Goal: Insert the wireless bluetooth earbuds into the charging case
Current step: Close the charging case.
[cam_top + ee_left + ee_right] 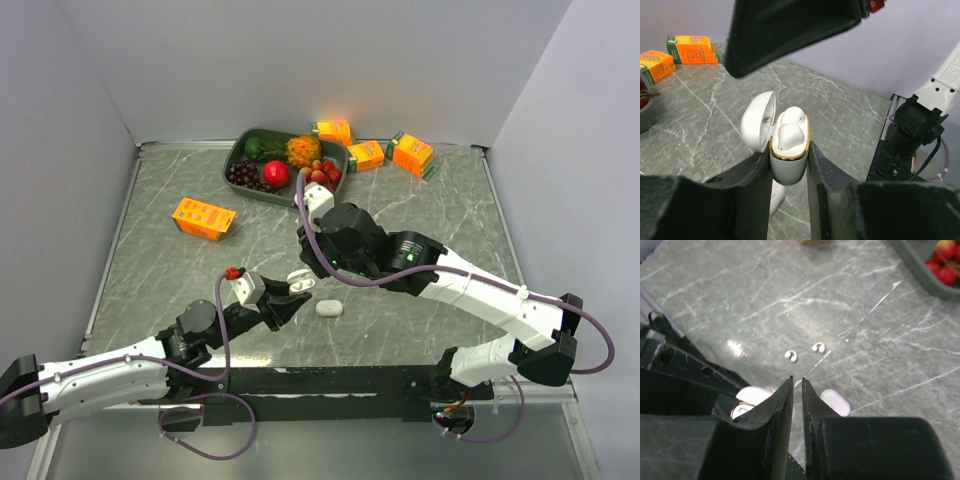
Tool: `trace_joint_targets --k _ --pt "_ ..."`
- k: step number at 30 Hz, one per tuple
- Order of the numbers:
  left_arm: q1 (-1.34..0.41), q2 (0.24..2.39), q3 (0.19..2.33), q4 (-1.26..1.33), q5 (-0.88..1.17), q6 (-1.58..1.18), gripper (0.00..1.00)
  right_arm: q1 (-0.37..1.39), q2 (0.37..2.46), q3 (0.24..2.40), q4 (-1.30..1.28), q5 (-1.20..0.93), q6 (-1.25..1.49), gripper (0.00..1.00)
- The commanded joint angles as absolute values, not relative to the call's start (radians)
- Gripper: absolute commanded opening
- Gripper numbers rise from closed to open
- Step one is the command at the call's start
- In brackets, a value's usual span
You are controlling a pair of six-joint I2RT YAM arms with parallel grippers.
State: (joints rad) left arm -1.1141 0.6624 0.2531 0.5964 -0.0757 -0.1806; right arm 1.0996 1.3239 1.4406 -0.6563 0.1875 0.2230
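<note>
Nearest us, the left gripper [789, 152] is clenched on the open charging case [787, 169], held upright; we see two earbuds [790, 134] seated inside. Above it, the right gripper [796, 382] is nearly closed, a thin slit remaining, grasping nothing. Beyond, a second, closed case [836, 402] lies on the table [730, 295], then two loose earbuds [790, 356].
</note>
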Motion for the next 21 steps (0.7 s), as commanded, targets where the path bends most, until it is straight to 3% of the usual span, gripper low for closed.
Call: trace_joint_targets --k 1,21 --pt "-1.118 0.65 0.299 0.624 -0.072 -0.152 0.01 1.103 1.341 1.491 -0.704 0.123 0.232 0.21" --pt "-1.118 0.66 0.301 0.653 -0.112 -0.144 0.01 1.14 1.304 1.402 -0.681 0.072 0.253 0.21"
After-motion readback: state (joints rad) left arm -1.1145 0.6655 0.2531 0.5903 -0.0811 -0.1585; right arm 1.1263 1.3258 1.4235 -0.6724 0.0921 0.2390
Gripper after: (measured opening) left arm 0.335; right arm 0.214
